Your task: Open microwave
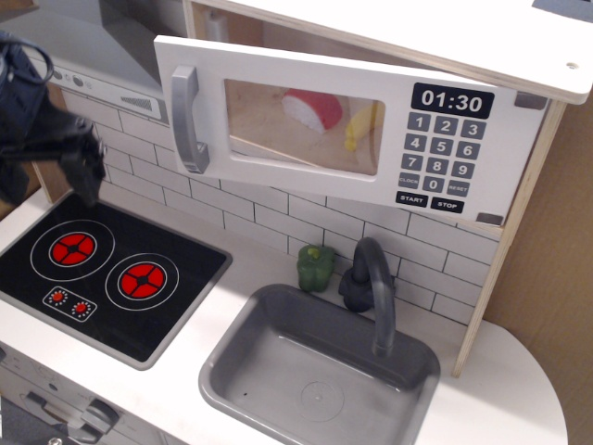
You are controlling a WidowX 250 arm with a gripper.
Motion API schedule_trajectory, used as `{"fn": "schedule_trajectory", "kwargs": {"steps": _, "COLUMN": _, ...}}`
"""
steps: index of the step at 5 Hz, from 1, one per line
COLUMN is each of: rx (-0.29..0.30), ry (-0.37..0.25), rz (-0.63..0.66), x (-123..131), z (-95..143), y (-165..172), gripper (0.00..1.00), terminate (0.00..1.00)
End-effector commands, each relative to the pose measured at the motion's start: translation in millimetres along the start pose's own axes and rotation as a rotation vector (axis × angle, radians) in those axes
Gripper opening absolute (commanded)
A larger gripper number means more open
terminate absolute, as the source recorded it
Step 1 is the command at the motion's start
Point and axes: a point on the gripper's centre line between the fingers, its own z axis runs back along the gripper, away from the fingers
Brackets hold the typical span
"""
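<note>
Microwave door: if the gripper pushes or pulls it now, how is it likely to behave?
The microwave door looks like a rigid panel, so it probably swings rather than flexes. It already stands ajar, likely moving easily. Its bar handle offers a firm hold.

Bright, even light; soft shadows
</note>
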Motion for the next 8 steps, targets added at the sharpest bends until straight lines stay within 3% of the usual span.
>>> {"fn": "schedule_trajectory", "kwargs": {"steps": 1, "rx": 0.067, "ry": -0.102, "rz": 0.189, "x": 83.2, "z": 7.2, "y": 1.8, "gripper": 1.00, "terminate": 0.00}}
{"fn": "schedule_trajectory", "kwargs": {"steps": 2, "rx": 0.078, "ry": -0.114, "rz": 0.274, "x": 109.3, "z": 9.1, "y": 1.4, "gripper": 1.00, "terminate": 0.00}}
{"fn": "schedule_trajectory", "kwargs": {"steps": 4, "rx": 0.066, "ry": -0.070, "rz": 0.296, "x": 123.6, "z": 17.7, "y": -26.0, "gripper": 1.00, "terminate": 0.00}}
{"fn": "schedule_trajectory", "kwargs": {"steps": 5, "rx": 0.067, "ry": -0.012, "rz": 0.278, "x": 116.9, "z": 17.6, "y": -50.7, "gripper": 1.00, "terminate": 0.00}}
{"fn": "schedule_trajectory", "kwargs": {"steps": 6, "rx": 0.078, "ry": 0.005, "rz": 0.217, "x": 100.0, "z": 16.3, "y": -58.3, "gripper": 1.00, "terminate": 0.00}}
{"fn": "schedule_trajectory", "kwargs": {"steps": 8, "rx": 0.087, "ry": 0.046, "rz": 0.061, "x": 44.4, "z": 20.6, "y": -59.1, "gripper": 1.00, "terminate": 0.00}}
